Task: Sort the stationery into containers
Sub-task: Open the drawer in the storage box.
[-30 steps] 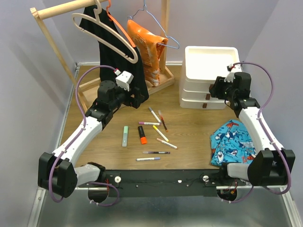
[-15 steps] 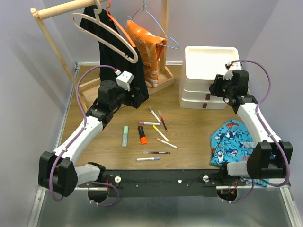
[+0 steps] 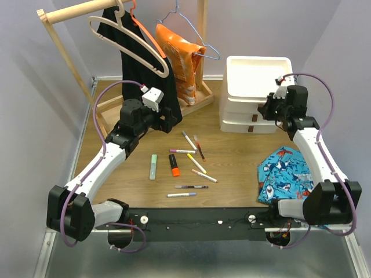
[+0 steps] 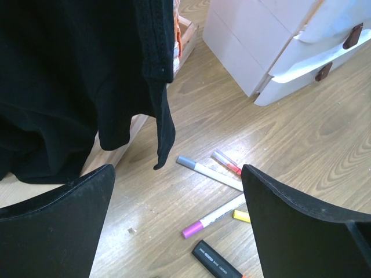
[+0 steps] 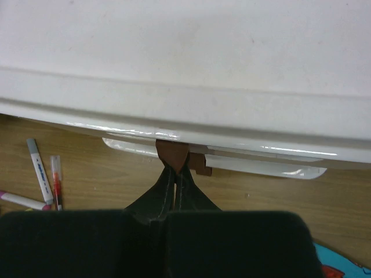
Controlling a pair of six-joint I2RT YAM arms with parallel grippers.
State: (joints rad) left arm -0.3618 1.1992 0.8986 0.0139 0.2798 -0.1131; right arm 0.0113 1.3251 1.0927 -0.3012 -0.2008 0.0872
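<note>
**Pincer grip on the drawer tab**

Found the right pincer (image 5: 173, 167) closed tight on the small brown tab (image 5: 172, 152) of one drawer in the white drawer unit (image 3: 235, 110). Found the left pincer (image 4: 178, 223) spread wide, holding nothing, above the pens (image 3: 189, 141) scattered on the table (image 3: 232, 156), well apart from the drawers. Judged the drawer light and stiff, the tab small and easily lost; best pinched square across its middle. Judged the pens light, hard, prone to roll; best taken across the barrel.
</note>
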